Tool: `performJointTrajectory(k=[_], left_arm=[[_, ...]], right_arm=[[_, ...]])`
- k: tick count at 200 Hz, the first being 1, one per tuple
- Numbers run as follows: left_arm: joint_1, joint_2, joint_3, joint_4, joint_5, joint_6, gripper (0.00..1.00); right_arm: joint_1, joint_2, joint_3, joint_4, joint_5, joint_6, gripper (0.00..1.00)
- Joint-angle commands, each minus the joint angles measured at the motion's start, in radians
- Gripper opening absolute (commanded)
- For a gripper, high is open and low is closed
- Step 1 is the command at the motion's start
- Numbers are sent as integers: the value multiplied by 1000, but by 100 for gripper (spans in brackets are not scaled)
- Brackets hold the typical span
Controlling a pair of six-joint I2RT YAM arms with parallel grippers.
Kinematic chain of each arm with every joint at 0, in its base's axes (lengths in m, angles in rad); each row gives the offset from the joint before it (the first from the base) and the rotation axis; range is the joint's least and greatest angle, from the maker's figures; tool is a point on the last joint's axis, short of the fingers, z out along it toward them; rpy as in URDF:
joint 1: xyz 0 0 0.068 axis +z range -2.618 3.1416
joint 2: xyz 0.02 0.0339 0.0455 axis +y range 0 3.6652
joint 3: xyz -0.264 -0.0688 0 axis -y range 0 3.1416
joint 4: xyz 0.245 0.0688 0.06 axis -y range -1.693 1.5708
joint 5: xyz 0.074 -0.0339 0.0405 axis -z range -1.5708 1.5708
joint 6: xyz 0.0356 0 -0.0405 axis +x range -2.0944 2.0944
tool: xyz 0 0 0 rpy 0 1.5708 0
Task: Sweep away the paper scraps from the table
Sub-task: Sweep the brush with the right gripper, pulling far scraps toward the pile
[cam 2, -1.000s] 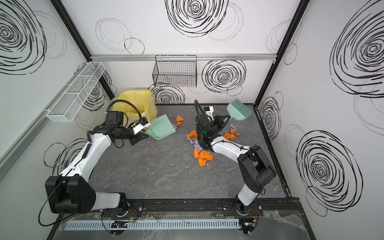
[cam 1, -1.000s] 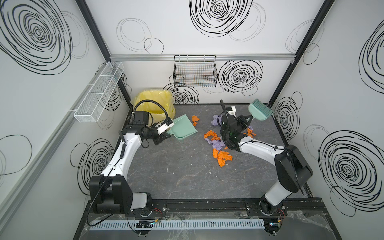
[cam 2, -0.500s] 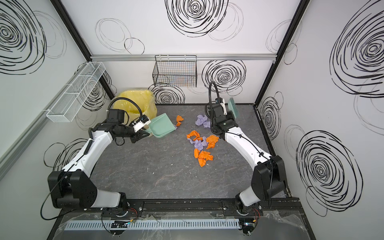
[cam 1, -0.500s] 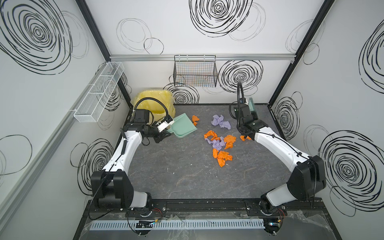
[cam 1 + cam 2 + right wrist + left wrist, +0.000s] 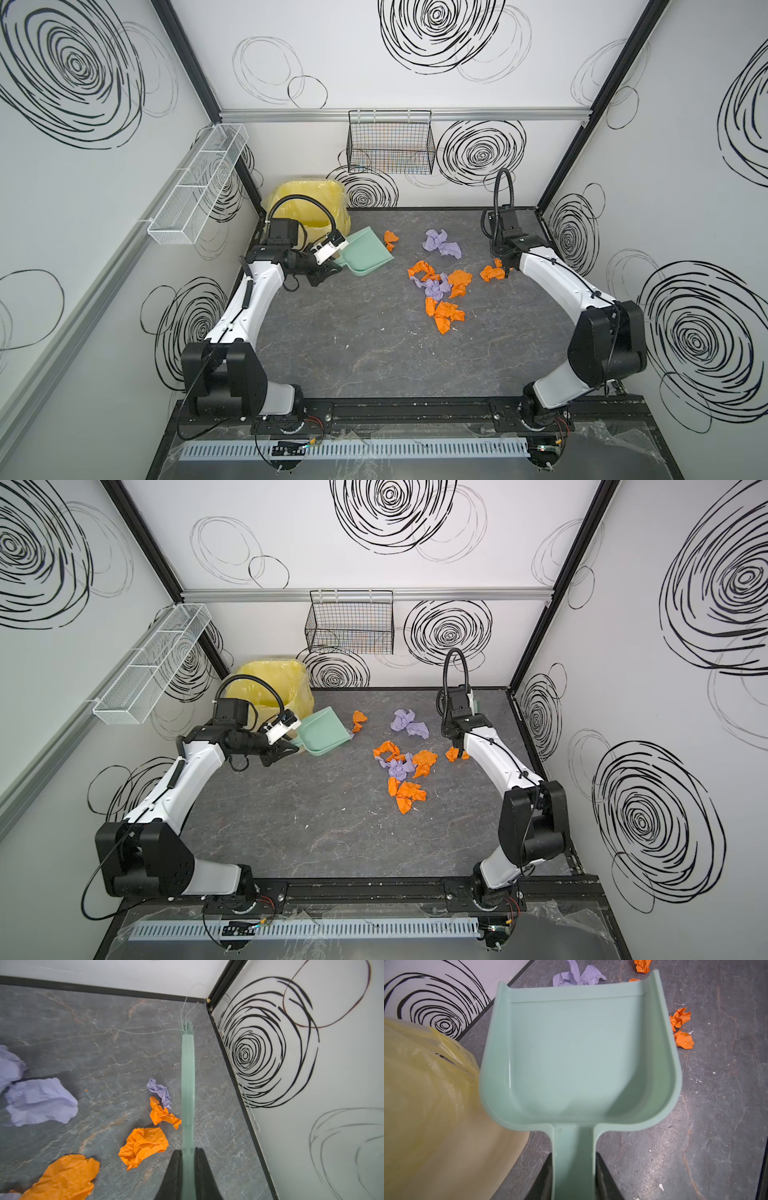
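Orange and lilac paper scraps lie in the far middle of the table, with single ones off to the sides. My left gripper is shut on the handle of the green dustpan, whose mouth faces the scraps. At the far right, my right gripper is shut on a green brush. The brush is seen edge on, its bristles toward the back right corner. Two orange scraps and a lilac one lie just beside the brush.
A bin lined with a yellow bag stands in the back left corner, right behind the dustpan. A black wire basket hangs on the back wall and a white wire shelf on the left wall. The right wall is close to the brush.
My right arm has swung from over the scraps out to the back right and turned the brush down beside the right wall. The left arm and dustpan have barely moved.
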Motion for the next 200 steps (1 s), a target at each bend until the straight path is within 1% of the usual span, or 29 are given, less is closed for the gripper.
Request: performJointTrajectory(k=[1,16,40,63,89,131,152,178,189,200], left_arm=[[20,6,3,-7,32,7,0],[27,10,4,-10,39,11,0],[38,12,1,-12,46,21,0],[50,18,-6,-12,52,28,0],[59,18,-12,-16,56,35,0],[68,14,-15,-22,56,45,0],[70,9,-24,-22,56,45,0],[70,6,-35,-22,57,46,0],[70,6,-37,-22,58,45,0],[69,7,-36,-22,59,43,0]], right_arm=[[-13,52,46,-83,63,34,0],[-14,97,65,-114,58,32,0],[-8,151,79,-161,14,24,0],[8,183,83,-205,-59,3,0],[44,212,108,-285,-128,22,0],[157,201,127,-346,-227,-4,0],[210,186,157,-400,-245,1,0],[252,140,213,-450,-318,17,0],[260,123,248,-477,-318,29,0],[262,121,296,-514,-291,34,0]])
